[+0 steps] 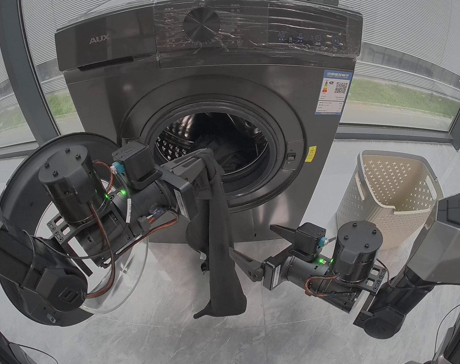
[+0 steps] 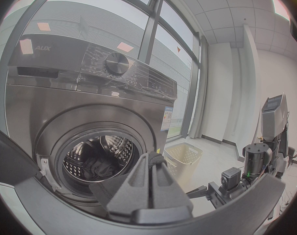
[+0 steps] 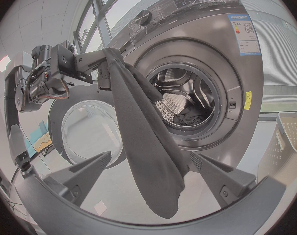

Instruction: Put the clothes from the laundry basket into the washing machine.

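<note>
My left gripper (image 1: 202, 160) is shut on the top of a long dark garment (image 1: 222, 259), just in front of the washing machine's open drum (image 1: 214, 137). The garment hangs down to near the floor. In the left wrist view the closed fingers (image 2: 140, 180) pinch a fold of the garment (image 2: 155, 157). My right gripper (image 1: 260, 248) stands open low down, right beside the garment's lower half. In the right wrist view the garment (image 3: 145, 141) hangs between its spread fingers (image 3: 217, 177). Dark clothes (image 3: 190, 118) lie inside the drum. The beige laundry basket (image 1: 391, 193) stands to the machine's right.
The round glass door (image 1: 63, 228) is swung fully open to the left, behind my left arm. Grey tiled floor (image 1: 290, 329) lies in front of the machine. Windows and dark window frames (image 1: 17, 66) surround the machine at the back.
</note>
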